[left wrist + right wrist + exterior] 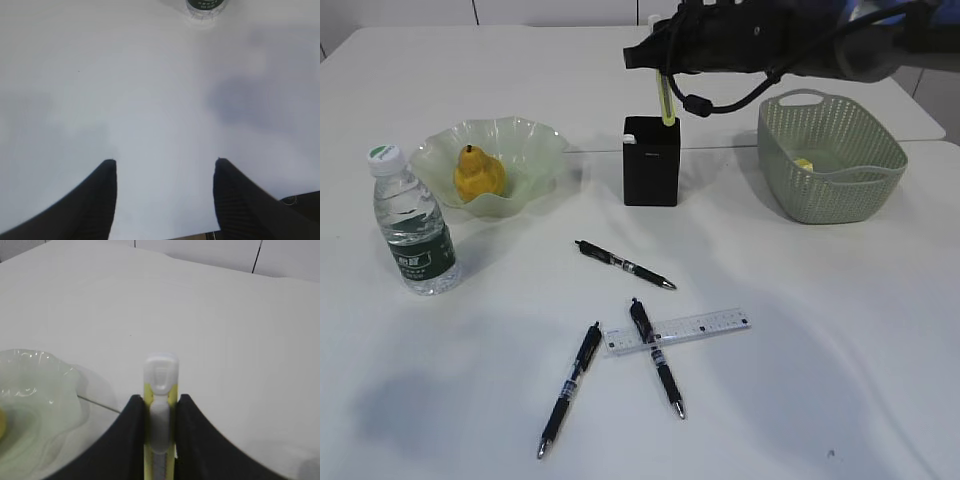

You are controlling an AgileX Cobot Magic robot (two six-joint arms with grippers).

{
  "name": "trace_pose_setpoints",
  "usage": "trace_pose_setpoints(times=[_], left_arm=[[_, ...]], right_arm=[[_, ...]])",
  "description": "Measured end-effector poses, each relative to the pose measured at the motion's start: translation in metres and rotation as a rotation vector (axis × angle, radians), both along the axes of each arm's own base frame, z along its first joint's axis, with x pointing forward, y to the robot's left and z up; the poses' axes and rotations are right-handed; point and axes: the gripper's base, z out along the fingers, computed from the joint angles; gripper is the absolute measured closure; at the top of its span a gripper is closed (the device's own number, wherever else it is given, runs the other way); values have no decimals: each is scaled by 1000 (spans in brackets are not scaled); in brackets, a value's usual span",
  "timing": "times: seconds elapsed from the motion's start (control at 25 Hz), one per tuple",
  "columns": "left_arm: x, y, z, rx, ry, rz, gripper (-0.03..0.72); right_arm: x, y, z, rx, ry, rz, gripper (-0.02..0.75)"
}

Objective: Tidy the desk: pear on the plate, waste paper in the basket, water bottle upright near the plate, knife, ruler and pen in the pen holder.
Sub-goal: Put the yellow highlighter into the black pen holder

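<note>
Holding the yellow knife [160, 415] clamped upright between its jaws, our right gripper [160, 440] hangs above the black pen holder [651, 165]. We should lower straight, then release. Our left gripper [165, 195], jaws wide and empty, hovers over bare desk [125, 100].

White counter [840, 330] made of two slabs, seam across the middle. Pale panelled wall [520, 10] behind, dark vertical joints. Soft, even light, faint shadows.
</note>
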Motion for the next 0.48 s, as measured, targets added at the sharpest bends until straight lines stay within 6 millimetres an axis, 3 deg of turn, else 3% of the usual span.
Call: trace_pose_setpoints(times=[0.48], left_arm=[[0, 0, 0, 2, -3, 0, 274]], right_arm=[[11, 0, -11, 27, -117, -39, 560]])
